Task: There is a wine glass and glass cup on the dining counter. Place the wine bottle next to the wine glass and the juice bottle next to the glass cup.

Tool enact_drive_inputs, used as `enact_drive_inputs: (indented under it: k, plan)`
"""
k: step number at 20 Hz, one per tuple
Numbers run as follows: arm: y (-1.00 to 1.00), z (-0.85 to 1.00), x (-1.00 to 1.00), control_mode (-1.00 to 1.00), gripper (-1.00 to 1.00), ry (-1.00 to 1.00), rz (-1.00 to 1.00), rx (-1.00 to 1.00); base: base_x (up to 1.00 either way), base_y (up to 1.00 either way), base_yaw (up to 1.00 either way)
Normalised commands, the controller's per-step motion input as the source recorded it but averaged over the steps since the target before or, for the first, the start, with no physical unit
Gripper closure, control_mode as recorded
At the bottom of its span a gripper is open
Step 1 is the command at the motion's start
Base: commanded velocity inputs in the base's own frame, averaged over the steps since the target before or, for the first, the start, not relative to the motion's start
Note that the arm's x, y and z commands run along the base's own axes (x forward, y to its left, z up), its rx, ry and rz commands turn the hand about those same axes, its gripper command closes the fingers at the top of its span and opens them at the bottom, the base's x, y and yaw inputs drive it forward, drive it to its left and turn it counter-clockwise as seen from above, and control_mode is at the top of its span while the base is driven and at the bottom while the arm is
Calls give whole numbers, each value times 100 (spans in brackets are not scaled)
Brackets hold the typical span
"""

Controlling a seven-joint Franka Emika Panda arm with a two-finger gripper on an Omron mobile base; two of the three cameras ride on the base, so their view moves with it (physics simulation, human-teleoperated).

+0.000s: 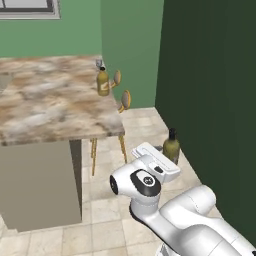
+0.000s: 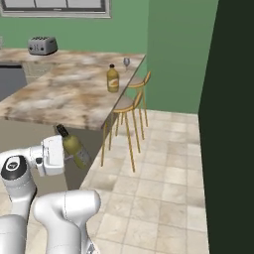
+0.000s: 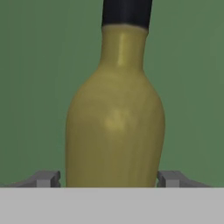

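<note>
Gripper: the gripper (image 3: 108, 178) has its two grey finger tips (image 3: 47, 178) one on each side of the wine bottle's lower body, closed on it; in the hand view the tips sit right at the bottle's flanks.
Wine bottle: the wine bottle (image 2: 75, 147) is olive-green with a dark neck and black top, held in the air off the floor, in front of the near edge of the dining counter and below its top. In the right base view it leans, neck up and toward the left; in the left base view (image 1: 171, 145) it looks closer to upright.
Dining counter: the dining counter (image 1: 50, 100) is beige-and-brown marbled stone with a straight overhanging edge.
Juice bottle: the juice bottle (image 2: 113, 79) stands upright on the counter near its far right edge, amber with a black cap.
Wine glass: the wine glass (image 2: 126, 62) is small and stemmed, just behind the juice bottle near the far corner; whether they touch is too small to tell.
Glass cup: probably the greyish shape at the left edge of the right base view (image 1: 4, 81), on the counter well apart from the juice bottle; it is cut off by the frame.
Stools: two wooden stools (image 2: 130, 101) stand at the counter's right side.
Toaster: a toaster (image 2: 41, 45) sits at the far left.
</note>
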Motion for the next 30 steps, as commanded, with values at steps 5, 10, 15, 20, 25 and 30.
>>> enact_drive_inputs:
  k: [5,10,15,20,25,30]
  plan:
    - [0,0,0,100,100,0,0,0,51,-51,3]
    - [0,0,0,100,100,0,0,0,52,-50,4]
    - [0,0,0,100,100,0,0,0,52,-50,4]
    - [0,0,0,100,100,0,0,0,53,-49,4]
    - [0,0,0,100,100,0,0,0,53,-49,5]
    - [0,0,0,100,100,0,0,0,52,-48,5]
